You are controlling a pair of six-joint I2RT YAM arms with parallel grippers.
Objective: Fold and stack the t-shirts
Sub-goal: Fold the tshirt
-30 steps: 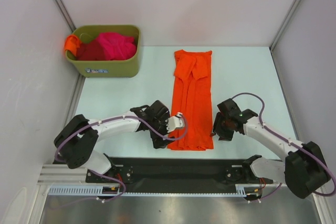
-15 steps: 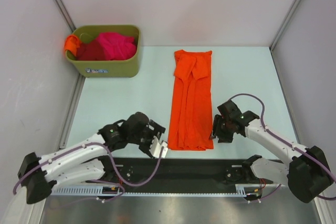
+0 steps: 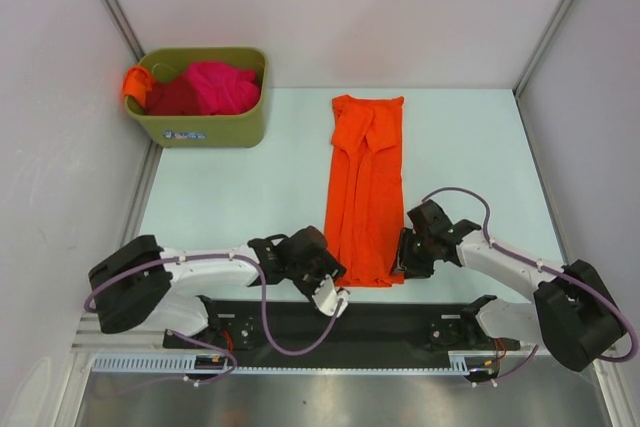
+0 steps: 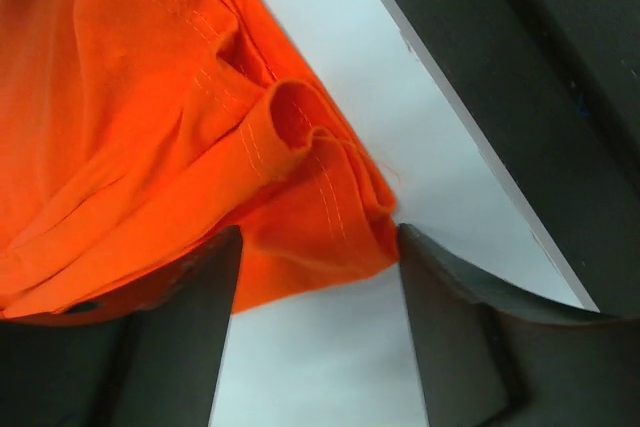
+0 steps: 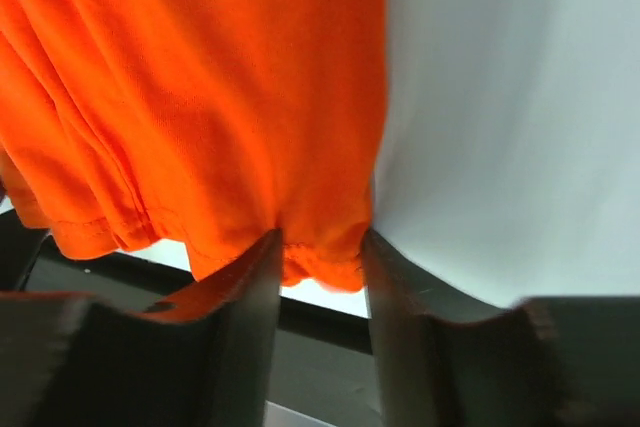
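A bright orange t-shirt [image 3: 365, 187], folded into a long narrow strip, lies in the middle of the table. My left gripper [image 3: 335, 283] is at its near left corner. In the left wrist view [image 4: 320, 247] its jaws are open, and the shirt's hemmed corner [image 4: 290, 197] lies between the fingertips. My right gripper [image 3: 402, 259] is at the near right corner. In the right wrist view [image 5: 320, 247] its jaws stand close together on the bunched hem [image 5: 320, 247]. A magenta-pink shirt [image 3: 215, 87], a dark red one [image 3: 168, 99] and an orange one [image 3: 134, 82] are in the bin.
The olive-green bin [image 3: 205, 129] stands at the far left corner. A black base strip [image 3: 400, 322] runs along the table's near edge, just in front of the shirt's hem. White walls close in both sides.
My left arm swung off to the left and came back to the shirt's near left corner. My right gripper moved in onto the near right corner.
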